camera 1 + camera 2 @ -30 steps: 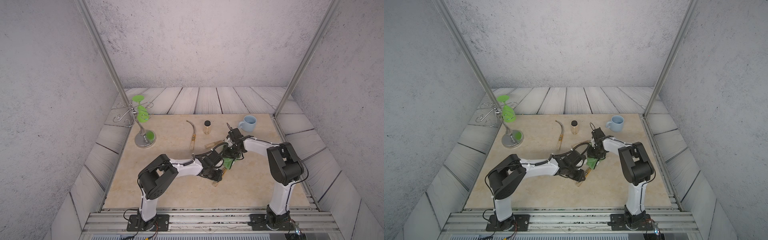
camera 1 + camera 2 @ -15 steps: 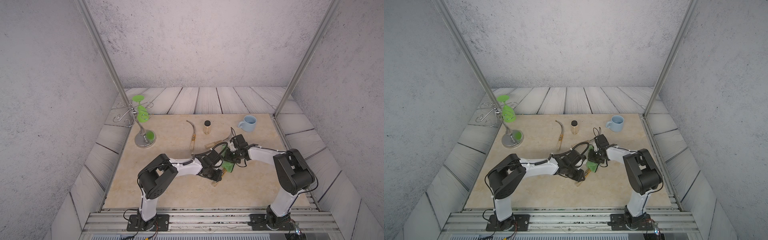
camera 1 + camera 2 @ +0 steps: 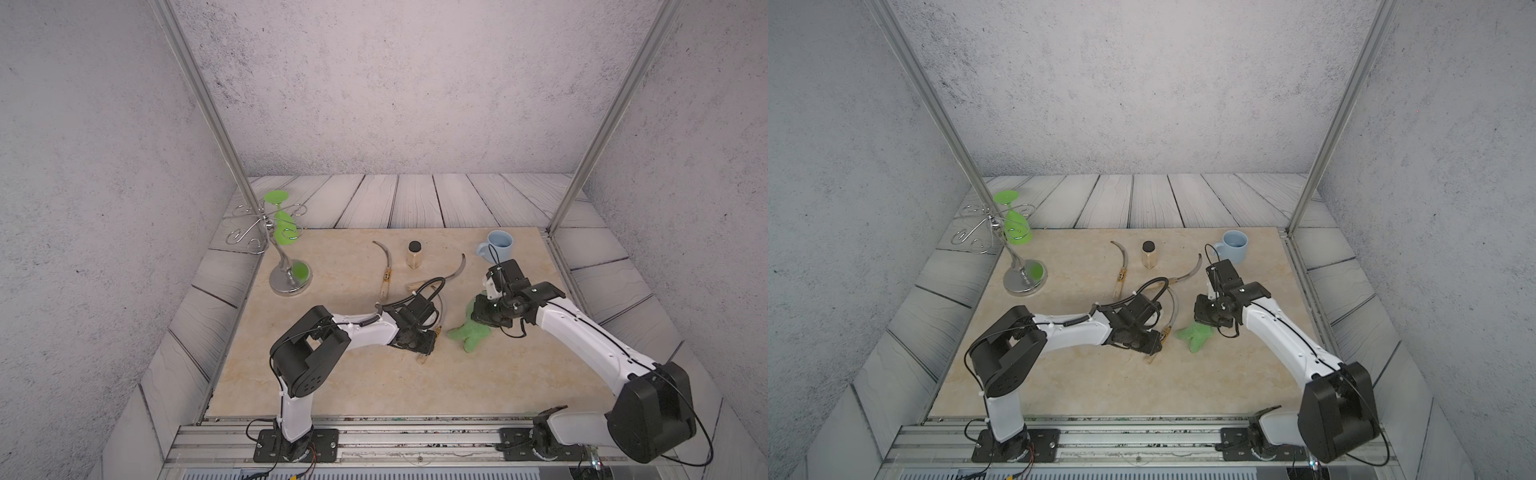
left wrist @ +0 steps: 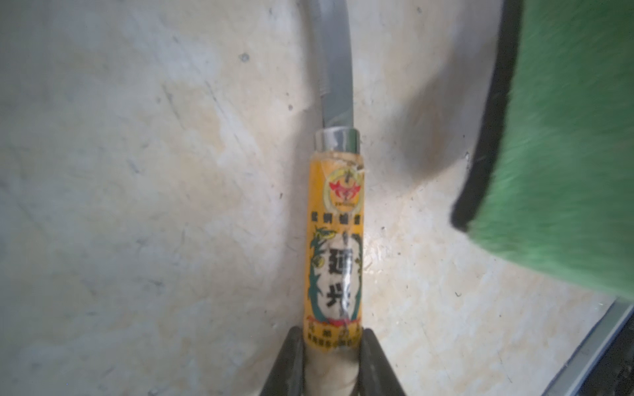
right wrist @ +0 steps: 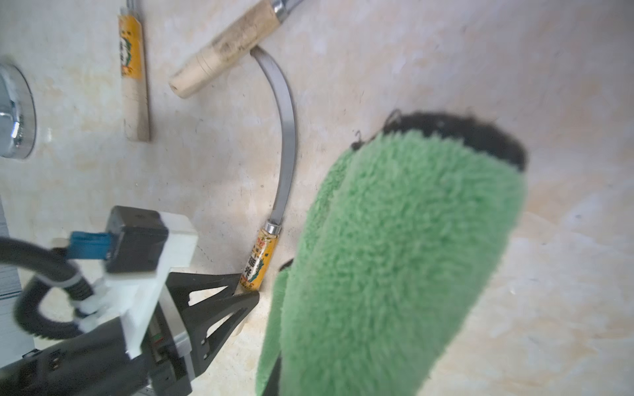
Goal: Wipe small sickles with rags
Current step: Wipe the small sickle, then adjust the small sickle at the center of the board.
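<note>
Top views, held sickle: being gripped by its handle in the closed left fingers, down at the worktop.
Top views, rag: being pinched at one end by the closed right fingers, hanging just beside that handle.
Top views, other sickles: a labelled sickle and a plain-handled sickle being left farther back, near a bottle.
Left wrist, label: being clamped at one edge between two dark fingers; rag being hung apart from the blade.
Right wrist, rag: being draped over the right fingers, hiding them; held blade's tip being rested just beside the plain-handled sickle.
</note>
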You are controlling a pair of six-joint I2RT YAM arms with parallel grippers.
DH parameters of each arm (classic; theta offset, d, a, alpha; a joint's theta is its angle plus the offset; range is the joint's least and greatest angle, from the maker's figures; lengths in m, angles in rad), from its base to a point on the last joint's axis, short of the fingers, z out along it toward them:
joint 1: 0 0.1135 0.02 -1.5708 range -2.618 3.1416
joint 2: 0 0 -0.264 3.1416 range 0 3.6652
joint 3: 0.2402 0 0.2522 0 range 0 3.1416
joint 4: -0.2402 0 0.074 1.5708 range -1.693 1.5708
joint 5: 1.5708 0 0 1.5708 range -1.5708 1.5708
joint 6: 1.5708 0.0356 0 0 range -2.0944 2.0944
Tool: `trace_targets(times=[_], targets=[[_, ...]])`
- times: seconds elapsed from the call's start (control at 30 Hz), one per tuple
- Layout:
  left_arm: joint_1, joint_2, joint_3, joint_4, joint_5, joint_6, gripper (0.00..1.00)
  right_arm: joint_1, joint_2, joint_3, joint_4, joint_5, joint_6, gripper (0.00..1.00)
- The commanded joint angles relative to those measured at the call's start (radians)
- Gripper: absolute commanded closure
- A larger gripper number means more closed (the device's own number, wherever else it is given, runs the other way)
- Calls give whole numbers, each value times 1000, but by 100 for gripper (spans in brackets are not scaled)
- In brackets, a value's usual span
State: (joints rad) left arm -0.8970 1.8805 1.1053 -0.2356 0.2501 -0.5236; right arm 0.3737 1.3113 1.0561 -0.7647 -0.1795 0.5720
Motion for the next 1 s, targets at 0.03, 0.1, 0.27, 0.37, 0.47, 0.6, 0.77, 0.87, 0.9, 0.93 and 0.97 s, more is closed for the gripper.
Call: trace_targets(times=[0.03,0.1,0.27,0.37,0.47,0.6,0.77,0.87,0.9,0.93,0.97], targets=[[3,13,31,-136,-51,22,73,-18,-48,-3,-120,53,-59,83],[3,26,65,-168,-58,38,67,-23,-60,-22,-119,49,-66,83],[2,80,150,-231,-63,78,61,-33,-98,-68,-104,38,-72,83],[3,117,200,-260,-70,93,60,-42,-116,-83,-108,34,-83,83],[2,153,247,-284,-77,106,59,-52,-130,-94,-110,28,-94,83],[2,192,296,-307,-84,116,59,-67,-139,-107,-108,17,-105,83],[2,211,309,-308,-80,115,82,-83,-141,-118,-104,8,-117,83],[3,207,305,-303,-85,113,99,-91,-140,-120,-104,5,-124,83],[3,202,303,-301,-87,114,100,-93,-142,-120,-103,4,-126,83],[2,197,303,-300,-87,115,100,-94,-144,-120,-104,3,-127,83],[1,186,298,-300,-85,115,100,-97,-146,-119,-106,2,-130,83]])
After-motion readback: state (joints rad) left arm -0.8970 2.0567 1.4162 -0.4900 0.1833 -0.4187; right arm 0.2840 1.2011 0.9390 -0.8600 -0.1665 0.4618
